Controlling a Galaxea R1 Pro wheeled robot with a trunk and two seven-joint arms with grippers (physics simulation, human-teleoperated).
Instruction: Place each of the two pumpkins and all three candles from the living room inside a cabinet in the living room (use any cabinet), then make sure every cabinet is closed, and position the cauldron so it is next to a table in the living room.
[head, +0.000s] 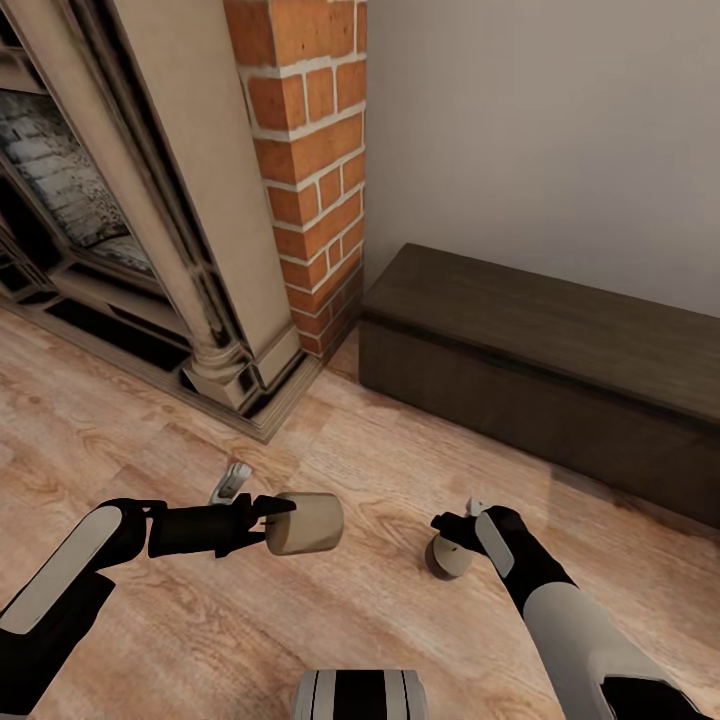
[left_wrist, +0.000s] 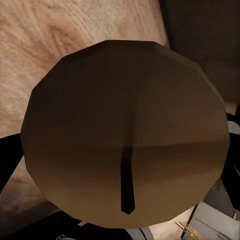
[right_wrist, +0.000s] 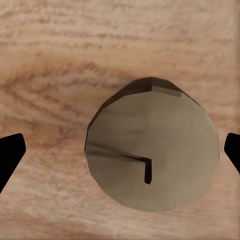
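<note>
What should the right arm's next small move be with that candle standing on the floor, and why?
Probably lower the right pincer straight down and shut it on the floor candle. The wrist view shows its fingertips spread wide on either side of the candle's wick end, not yet touching it. The left pincer already holds another candle, and the dark cabinet is shut.

A pale wood-plank floor (head: 330, 620) runs up to a plain grey-beige wall (head: 540, 130). At left stands a cream fireplace surround (head: 190, 200) with a column, its dark firebox (head: 60, 190) seemingly lined with pale brick. A red-brick pier (head: 310, 170) rises just beside it, in the corner against the wall. Lighting is soft and even.
</note>
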